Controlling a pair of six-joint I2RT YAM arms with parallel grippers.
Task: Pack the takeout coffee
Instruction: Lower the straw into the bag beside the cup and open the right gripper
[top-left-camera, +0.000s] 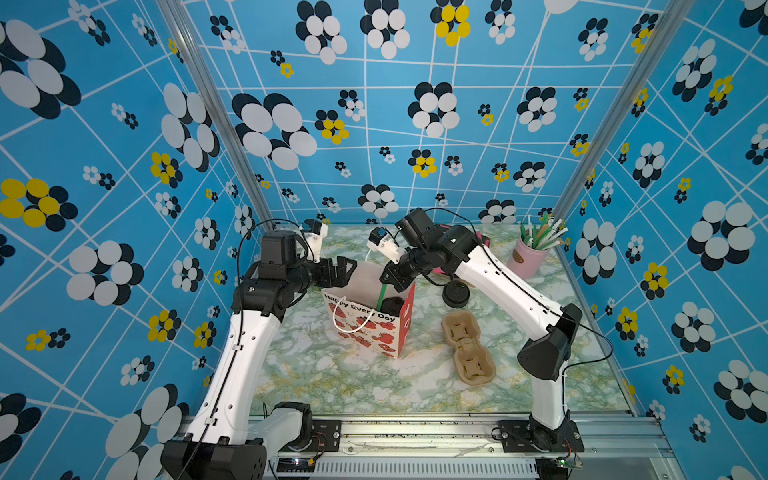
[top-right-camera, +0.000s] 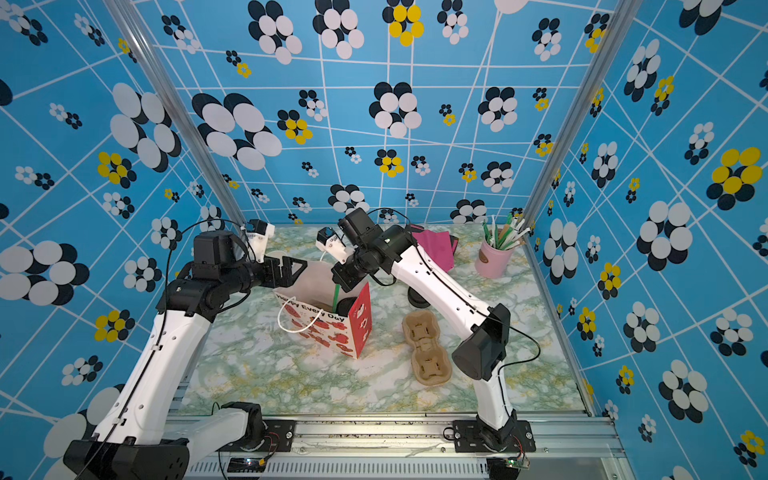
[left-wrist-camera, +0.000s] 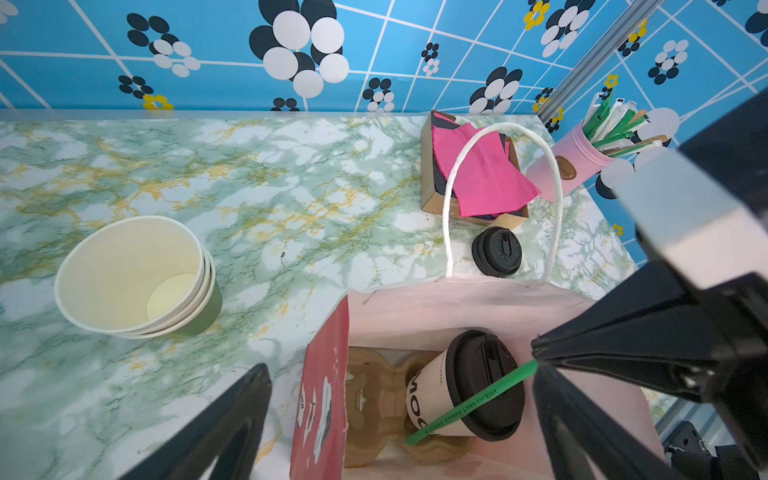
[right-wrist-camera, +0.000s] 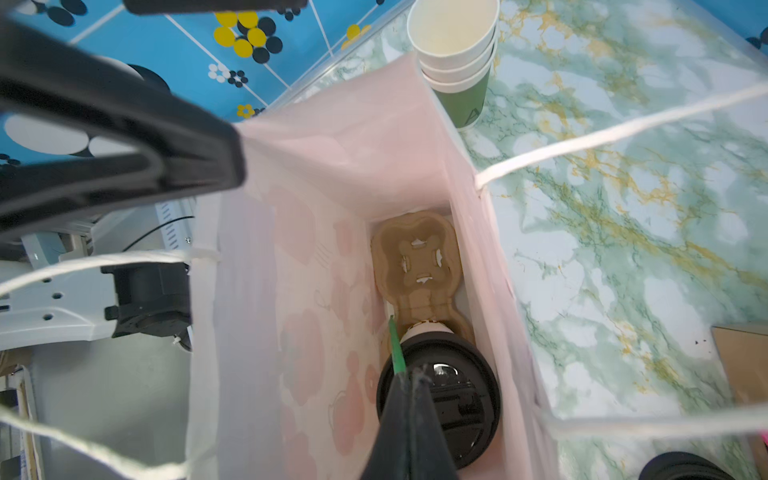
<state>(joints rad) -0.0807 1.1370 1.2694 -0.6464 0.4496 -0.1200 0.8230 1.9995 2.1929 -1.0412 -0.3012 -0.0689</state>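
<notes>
Your right gripper (right-wrist-camera: 409, 380) is pinched together on the top end of a green wrapped straw (right-wrist-camera: 397, 347), over the open mouth of the gift bag (top-left-camera: 365, 328). The straw slants down from the grip into the bag. It crosses the black lid of the takeout coffee (left-wrist-camera: 432, 395) and ends low beside the cup. The coffee sits at the bottom of the bag, seated in one pocket of a brown pulp carrier (right-wrist-camera: 417, 257); in both top views you see only its lid.

Your left gripper (top-left-camera: 338, 269) stands spread wide, gripping nothing, level with the bag's upper rim on its far left side. In the right wrist view one of its fingers ends right at the rim, but you cannot tell whether it touches the paper.

The bag stands upright on the marble-patterned table (top-left-camera: 332, 386), with one white cord handle hanging down its printed front. Just to the right of it lies a second pulp carrier (top-left-camera: 467, 347), and behind that a loose black lid (top-left-camera: 456, 293). A stack of lidless cream-and-green cups (left-wrist-camera: 129, 270) stands beyond the bag on the left arm's side. In the far right corner, a pink tin of straws (top-left-camera: 530, 253) stands beside a cardboard box of pink napkins (left-wrist-camera: 482, 170).
</notes>
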